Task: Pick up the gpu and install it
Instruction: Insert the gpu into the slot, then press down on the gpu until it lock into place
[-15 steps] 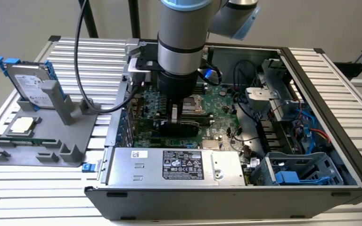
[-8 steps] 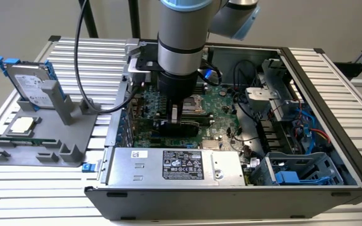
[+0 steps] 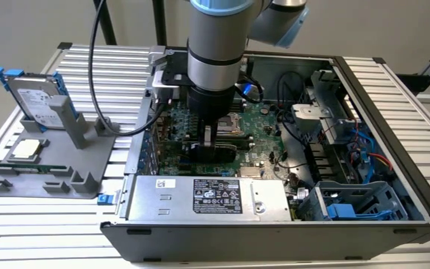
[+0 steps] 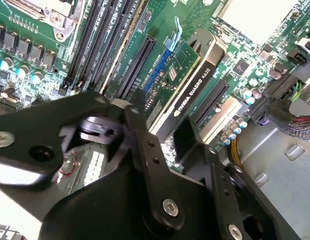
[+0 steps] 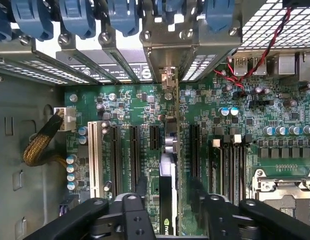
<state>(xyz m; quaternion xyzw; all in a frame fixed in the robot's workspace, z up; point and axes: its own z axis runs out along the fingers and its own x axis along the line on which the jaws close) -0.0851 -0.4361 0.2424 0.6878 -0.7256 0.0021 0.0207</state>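
Green-and-black gpu (image 4: 192, 75), edge-on, stands upright in a motherboard (image 5: 230, 145) slot inside the case (image 3: 394, 112). Gripper (image 5: 167, 200): 2 black fingers (image 4: 144, 135) flank the card, 1 on each face; whether they clamp it, cannot tell. White lettering runs along the card's black edge. Drive (image 3: 40, 101) on grey tray (image 3: 65, 162), well apart.

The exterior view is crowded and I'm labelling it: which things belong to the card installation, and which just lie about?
In the job:
gpu, on edge in the motherboard
gripper, astride it

Lying about:
hard drive
grey fixture tray
power supply
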